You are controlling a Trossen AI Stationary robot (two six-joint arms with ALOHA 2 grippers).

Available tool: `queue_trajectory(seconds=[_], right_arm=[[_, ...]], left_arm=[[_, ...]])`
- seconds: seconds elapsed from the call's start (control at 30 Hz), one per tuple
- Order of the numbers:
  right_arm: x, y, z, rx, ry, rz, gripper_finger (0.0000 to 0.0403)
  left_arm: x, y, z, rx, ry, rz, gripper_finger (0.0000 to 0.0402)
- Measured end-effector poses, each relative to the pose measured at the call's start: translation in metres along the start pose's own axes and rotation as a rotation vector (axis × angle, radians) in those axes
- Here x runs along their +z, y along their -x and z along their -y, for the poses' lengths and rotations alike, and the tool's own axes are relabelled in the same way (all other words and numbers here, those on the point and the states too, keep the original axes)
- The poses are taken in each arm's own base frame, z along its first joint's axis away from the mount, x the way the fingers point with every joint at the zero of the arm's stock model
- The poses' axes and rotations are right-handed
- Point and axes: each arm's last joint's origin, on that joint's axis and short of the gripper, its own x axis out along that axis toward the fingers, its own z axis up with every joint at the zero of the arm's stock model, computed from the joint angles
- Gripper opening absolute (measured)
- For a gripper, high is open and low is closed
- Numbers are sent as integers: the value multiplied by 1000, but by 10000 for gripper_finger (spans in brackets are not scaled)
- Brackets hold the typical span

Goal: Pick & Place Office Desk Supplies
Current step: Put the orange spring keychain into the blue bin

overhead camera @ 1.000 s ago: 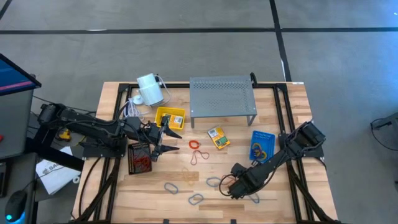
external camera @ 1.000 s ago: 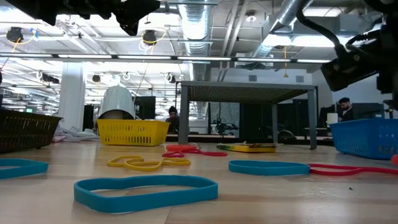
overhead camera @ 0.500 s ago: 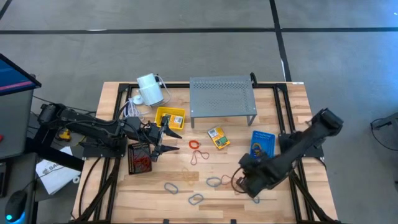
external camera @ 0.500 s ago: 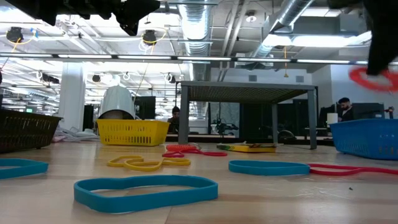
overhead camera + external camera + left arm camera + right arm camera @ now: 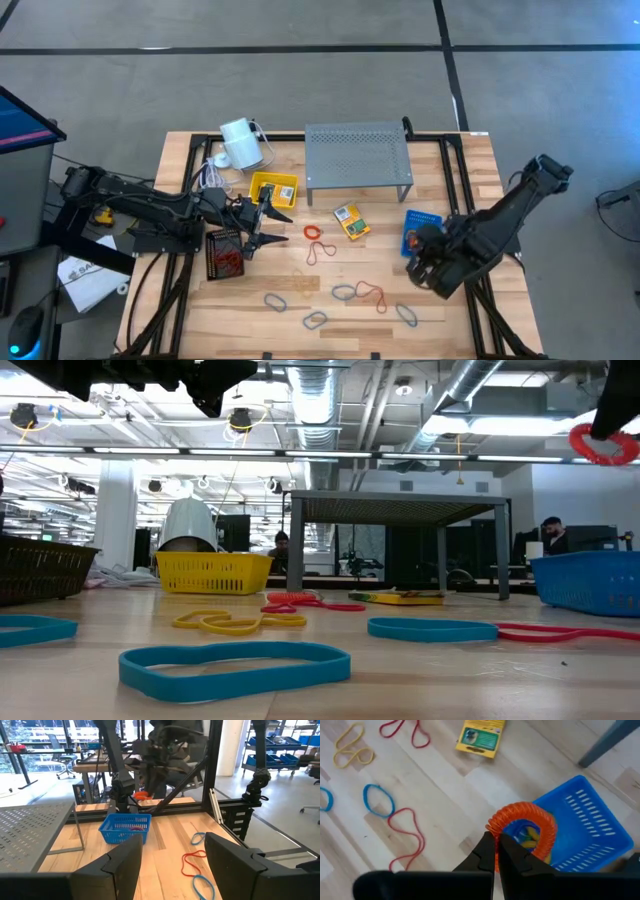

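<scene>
High view straight down, low view level across table, both sharing blue basket (image 5: 421, 232).

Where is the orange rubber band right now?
The orange rubber band is pinched in the right gripper, held in the air just above the blue basket on the table's right side.

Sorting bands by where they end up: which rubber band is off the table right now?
The orange band, pinched in the right gripper's shut fingers above the blue basket. The other loose bands, like the red one, lie flat on the wood.
</scene>
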Motion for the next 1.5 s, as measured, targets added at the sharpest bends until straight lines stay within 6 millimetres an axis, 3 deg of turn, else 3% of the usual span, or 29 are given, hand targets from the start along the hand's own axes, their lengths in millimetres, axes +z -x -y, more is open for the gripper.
queue_trajectory(seconds=[0.3,0.5,1.03,1.5], right_arm=[[2,-16,51,31,-116,12,0],[9,-28,69,55,-155,-38,0],[38,-57,81,-5,-114,-284,0],[38,-90,65,-116,-25,-434,0]], left_arm=[[0,0,0,0,0,0,211],[0,0,0,0,0,0,211],[-2,0,0,0,1,-20,211],[-2,0,0,0,1,-22,211]])
